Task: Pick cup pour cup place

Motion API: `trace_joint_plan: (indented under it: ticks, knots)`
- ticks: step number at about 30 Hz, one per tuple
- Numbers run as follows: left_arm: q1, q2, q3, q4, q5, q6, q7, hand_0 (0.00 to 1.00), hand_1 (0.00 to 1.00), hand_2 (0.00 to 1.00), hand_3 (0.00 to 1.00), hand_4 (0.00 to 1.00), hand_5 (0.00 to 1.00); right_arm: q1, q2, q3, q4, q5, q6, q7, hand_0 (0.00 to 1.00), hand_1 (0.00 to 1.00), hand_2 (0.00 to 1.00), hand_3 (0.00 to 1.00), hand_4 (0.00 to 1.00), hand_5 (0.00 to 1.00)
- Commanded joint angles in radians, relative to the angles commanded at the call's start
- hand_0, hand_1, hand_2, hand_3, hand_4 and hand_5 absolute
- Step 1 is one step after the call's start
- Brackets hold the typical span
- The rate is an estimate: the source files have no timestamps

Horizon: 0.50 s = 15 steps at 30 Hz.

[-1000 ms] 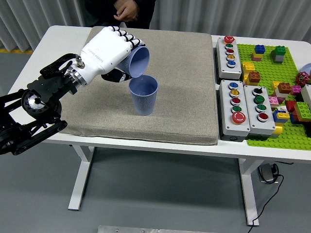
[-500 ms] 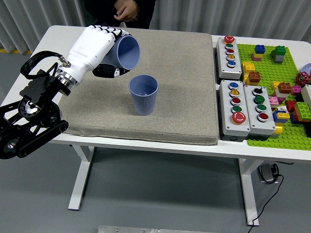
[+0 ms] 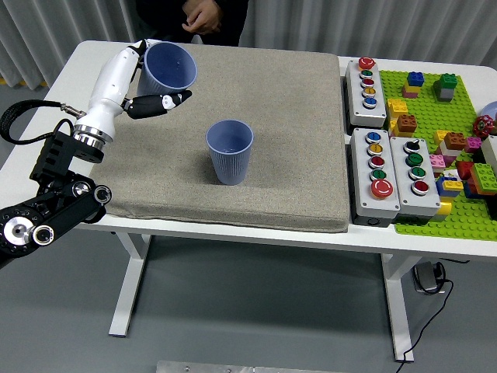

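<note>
A blue ribbed cup [image 3: 230, 151] stands upright near the middle of the grey mat [image 3: 295, 140]. My left hand [image 3: 147, 85] is shut on a second blue cup [image 3: 168, 68], held nearly upright above the mat's far left part, well left of and behind the standing cup. The thumb [image 3: 159, 102] shows below the held cup. My right arm is out of the picture.
Three grey button boxes [image 3: 366, 81] [image 3: 396, 172] lie right of the mat. A green baseplate [image 3: 454, 167] with several coloured bricks fills the right end. A person's hands [image 3: 203, 15] hang together at the far edge.
My left hand has tipped the held cup back from a pouring tilt over the standing cup to nearly upright, and has carried it left and away.
</note>
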Motion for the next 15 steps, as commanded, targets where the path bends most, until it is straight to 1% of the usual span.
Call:
trace_joint_plan:
  ticks: [1,3,5,8,10,12,13,14,15]
  knots:
    - [0.005,-0.009,-0.007,0.006,-0.039,0.003,-0.009,0.521,0.504,0.494,0.511,0.775,0.107,0.000,0.000,0.000,0.000,0.000,0.000,0.000,0.697,0.637,0.595,0.595,0.002,0.246]
    - [0.011,-0.019,-0.013,0.013,-0.124,0.005,-0.018,0.521,0.504,0.494,0.511,0.775,0.107,0.000,0.000,0.001,0.000,-0.001,0.000,0.000,0.697,0.637,0.595,0.595,0.002,0.246]
    - [0.024,-0.044,-0.021,0.036,-0.213,0.006,-0.036,0.524,0.509,0.497,0.511,0.775,0.113,0.001,0.000,0.000,-0.001,-0.001,0.001,0.001,0.697,0.636,0.595,0.596,0.002,0.247]
    - [0.039,-0.070,-0.032,0.059,-0.314,0.007,-0.051,0.524,0.509,0.497,0.511,0.775,0.113,0.003,-0.002,0.003,-0.001,-0.006,0.002,0.002,0.697,0.636,0.595,0.596,0.002,0.247]
    - [0.050,-0.100,-0.052,0.086,-0.340,0.012,-0.064,0.524,0.509,0.497,0.511,0.775,0.113,0.006,-0.002,0.006,-0.002,-0.009,0.002,0.004,0.697,0.636,0.595,0.596,0.002,0.247]
    - [0.060,-0.123,-0.070,0.103,-0.347,0.014,-0.074,0.530,0.514,0.498,0.511,0.773,0.113,0.008,-0.003,0.008,-0.002,-0.012,0.003,0.004,0.696,0.636,0.595,0.596,0.002,0.246]
    - [0.064,-0.129,-0.076,0.107,-0.343,0.016,-0.078,0.530,0.514,0.498,0.511,0.773,0.113,0.009,-0.003,0.008,-0.002,-0.013,0.003,0.004,0.696,0.636,0.595,0.596,0.002,0.246]
    - [0.073,-0.146,-0.092,0.116,-0.325,0.023,-0.087,0.530,0.514,0.498,0.511,0.773,0.113,0.009,-0.003,0.009,-0.002,-0.014,0.003,0.005,0.696,0.636,0.595,0.596,0.002,0.246]
    - [0.085,-0.165,-0.105,0.123,-0.313,0.036,-0.106,0.530,0.514,0.498,0.511,0.773,0.113,0.010,-0.003,0.010,-0.002,-0.015,0.002,0.005,0.696,0.636,0.595,0.596,0.002,0.246]
